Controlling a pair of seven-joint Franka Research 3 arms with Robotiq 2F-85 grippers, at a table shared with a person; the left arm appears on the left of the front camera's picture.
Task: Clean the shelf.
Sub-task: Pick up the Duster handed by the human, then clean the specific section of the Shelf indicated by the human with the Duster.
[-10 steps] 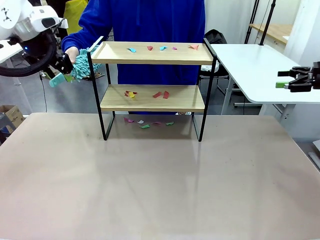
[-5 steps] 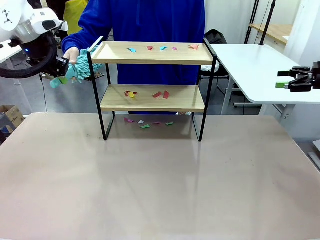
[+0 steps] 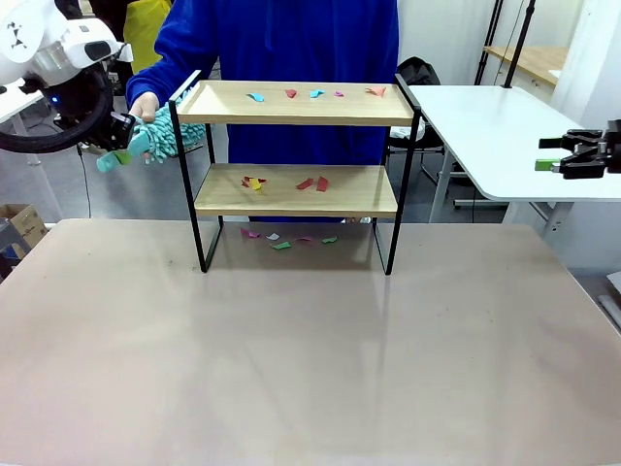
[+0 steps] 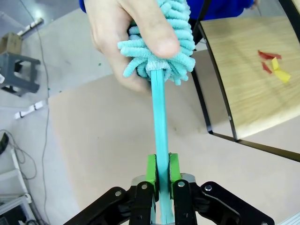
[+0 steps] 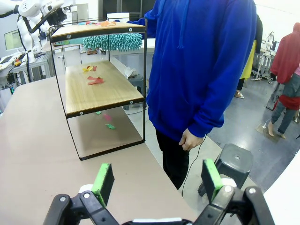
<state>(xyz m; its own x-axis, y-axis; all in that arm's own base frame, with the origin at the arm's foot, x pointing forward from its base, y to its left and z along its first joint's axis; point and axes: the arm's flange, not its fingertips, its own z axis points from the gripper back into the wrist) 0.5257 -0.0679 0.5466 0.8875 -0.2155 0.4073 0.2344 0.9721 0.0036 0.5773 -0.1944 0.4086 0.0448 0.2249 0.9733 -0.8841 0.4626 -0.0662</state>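
1. At the far middle of the surface stands the shelf: two light wooden boards in a thin black frame on four slim legs, upright, its long side facing the robot.
2. Small coloured scraps lie along the top board. More, mostly red with one yellow, lie on the lower board, and a few lie on the surface under it.
3. Left tool, up by the shelf's left end, is clamped on the teal handle of a duster, with a green pad on each side of the stick.
4. The duster's fluffy teal head sits just beside the left frame post, between the levels of the two boards.
5. A person's hand grips that head from above. The person, in a blue top, stands behind the shelf.
6. Right tool hangs well off to the right over a white side table, its pads spread wide and holding nothing.
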